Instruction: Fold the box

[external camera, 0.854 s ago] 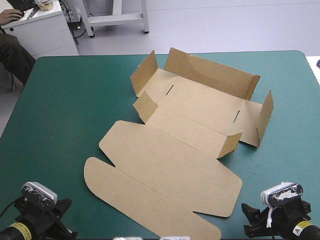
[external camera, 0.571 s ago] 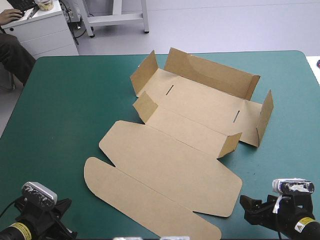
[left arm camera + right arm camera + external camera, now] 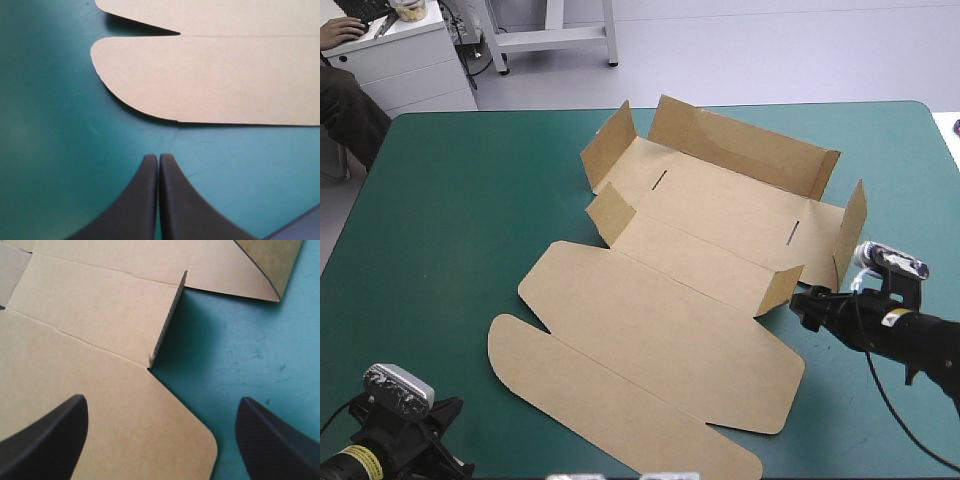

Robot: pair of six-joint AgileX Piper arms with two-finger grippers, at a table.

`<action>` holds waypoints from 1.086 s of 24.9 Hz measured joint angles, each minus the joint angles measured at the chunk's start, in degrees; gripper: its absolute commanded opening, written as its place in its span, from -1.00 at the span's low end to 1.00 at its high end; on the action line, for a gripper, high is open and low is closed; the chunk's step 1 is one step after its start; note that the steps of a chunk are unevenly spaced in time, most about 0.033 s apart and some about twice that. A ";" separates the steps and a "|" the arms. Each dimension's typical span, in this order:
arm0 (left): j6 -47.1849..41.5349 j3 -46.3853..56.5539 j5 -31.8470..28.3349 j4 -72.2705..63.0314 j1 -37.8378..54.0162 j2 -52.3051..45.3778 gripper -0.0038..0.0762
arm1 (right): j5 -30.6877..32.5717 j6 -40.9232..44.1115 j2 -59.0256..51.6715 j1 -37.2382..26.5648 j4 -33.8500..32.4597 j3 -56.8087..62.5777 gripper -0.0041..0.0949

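Right gripper (image 3: 807,303): black curved fin fingers wide apart, just beside the near-right flap (image 3: 780,290).
Left gripper (image 3: 158,159): fingers pressed together, at the near-left corner.
Box (image 3: 660,330): brown cut-board sheet, mid-table on the teal-green cover (image 3: 450,220); far walls upright, lid flat.

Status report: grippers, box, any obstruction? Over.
Left gripper shut, short of the flat lid. Right gripper open at the box corner, by the small raised flap. Walls partly up. Nothing blocking.
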 measured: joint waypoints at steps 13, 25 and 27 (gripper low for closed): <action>0.00 0.00 0.00 0.00 0.00 0.00 -0.93 | -4.06 -1.63 28.73 0.06 7.30 -9.26 0.47; 0.00 0.00 0.00 0.00 0.00 0.00 -0.93 | -5.26 -9.52 33.84 0.25 13.32 -9.72 -0.96; 0.00 0.00 0.00 0.00 0.00 0.00 -0.93 | -5.63 -11.03 33.84 0.25 13.87 -9.77 -0.95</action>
